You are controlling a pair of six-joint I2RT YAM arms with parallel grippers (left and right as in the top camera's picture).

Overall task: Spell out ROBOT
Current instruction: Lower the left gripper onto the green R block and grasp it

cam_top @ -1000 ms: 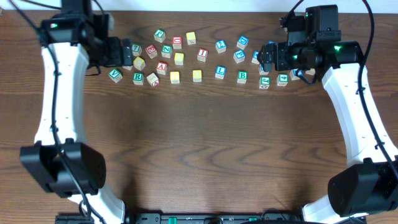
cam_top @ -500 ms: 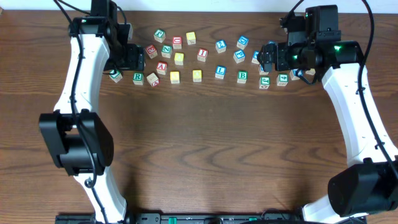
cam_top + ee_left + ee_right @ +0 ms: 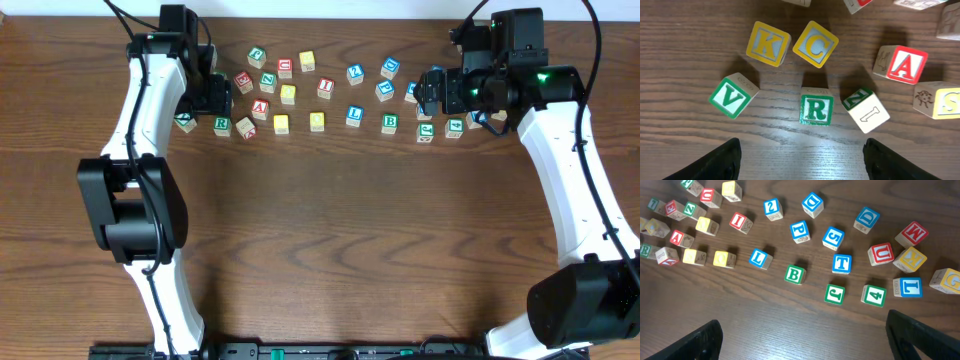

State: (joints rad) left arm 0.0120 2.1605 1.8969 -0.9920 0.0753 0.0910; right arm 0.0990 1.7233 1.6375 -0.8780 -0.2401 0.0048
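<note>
Left claw (image 3: pixel 801 149): fingers wide apart, nothing between them. It hangs over the table (image 3: pixel 330 250) just short of the R cube (image 3: pixel 816 109). That cube lies flat, green letter up, touching neither finger.

R cube taken as the mark for everything else:
- V cube (image 3: pixel 731 96): just beside R on the left arm's side, a gap between them
- K cube (image 3: pixel 767 44) and C cube (image 3: pixel 815 44): both yellow-framed, beyond R; their corners come very close, cannot tell if they touch
- Z cube (image 3: pixel 866 107): just beside R on the right arm's side, turned askew
- A cube (image 3: pixel 905 64): red letter, past Z and farther back from R
- first yellow cube (image 3: pixel 281 124) and second yellow cube (image 3: pixel 317 121): in R's row toward the right arm, near each other but apart; letters unreadable
- L cube (image 3: pixel 760 258): next along that row
- B cube (image 3: pixel 795 275): green letter, after L, well apart from R
- T cube (image 3: pixel 841 263): blue letter, just past B, farthest of the five from R

Right claw (image 3: pixel 802 322): fingers at full spread, empty, above the table at the far end of the row from R, with B and T just ahead of it
</note>
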